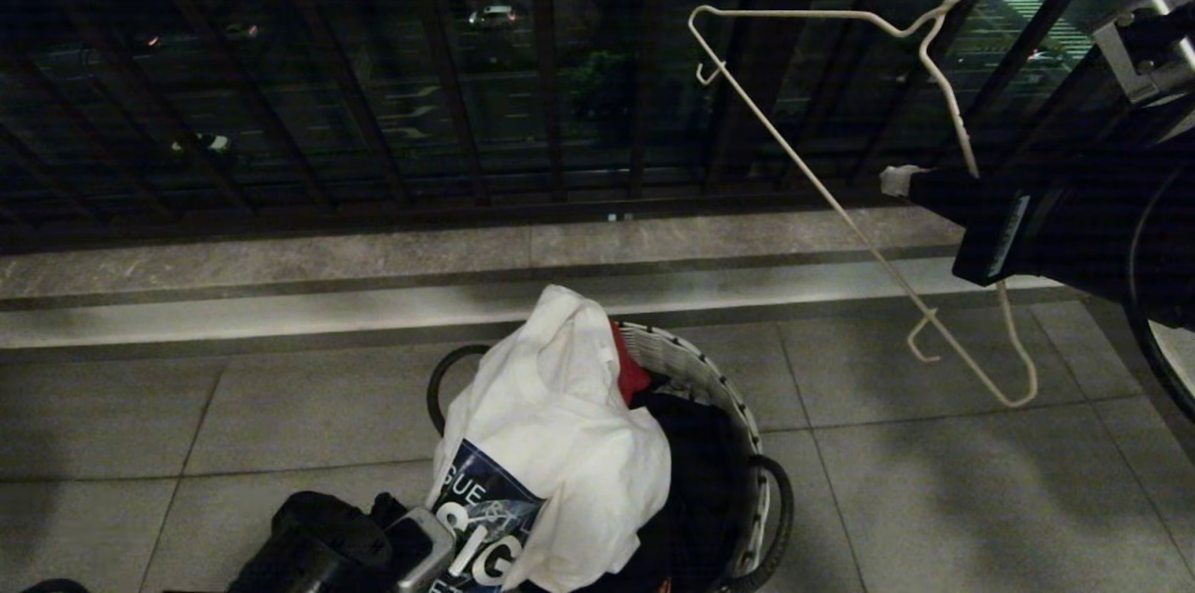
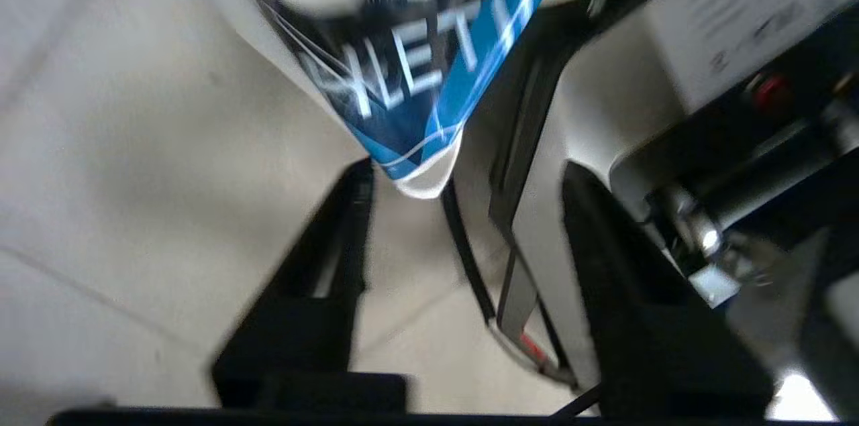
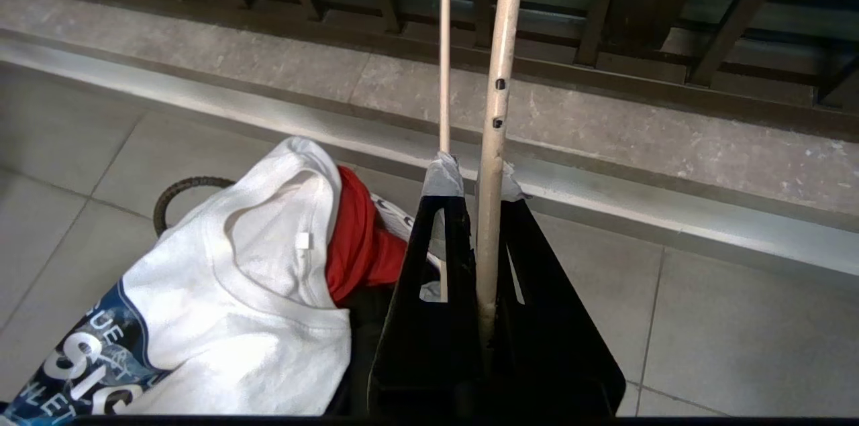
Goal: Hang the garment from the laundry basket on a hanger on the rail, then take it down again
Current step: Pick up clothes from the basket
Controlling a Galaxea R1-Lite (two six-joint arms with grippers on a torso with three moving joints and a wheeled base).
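- In the basket (image 1: 738,406), on the balcony floor, the shirt (image 1: 551,425) lies heaped over the near rim, its printed chest hanging down the outside; I judge it is placed so that a hand can take it from above.
- Beside it in the basket are a red cloth (image 1: 630,369) and a black garment (image 1: 691,472).
- The left gripper (image 2: 463,238) is low beside the basket, its fingers (image 2: 335,258) parted with only floor between them; the tip of the print hangs just beyond them, not held.
- The right gripper (image 3: 480,198) is raised to the right, fingers closed on the hanger (image 1: 840,191), which it holds tilted in front of the railing (image 1: 373,107), probably to keep it ready for the shirt.
- The head view shows most of the hanger, which the right wrist view cuts to two thin bars.
- The right wrist view shows the collar and its label more clearly than the head view.
- The rail is in no view.
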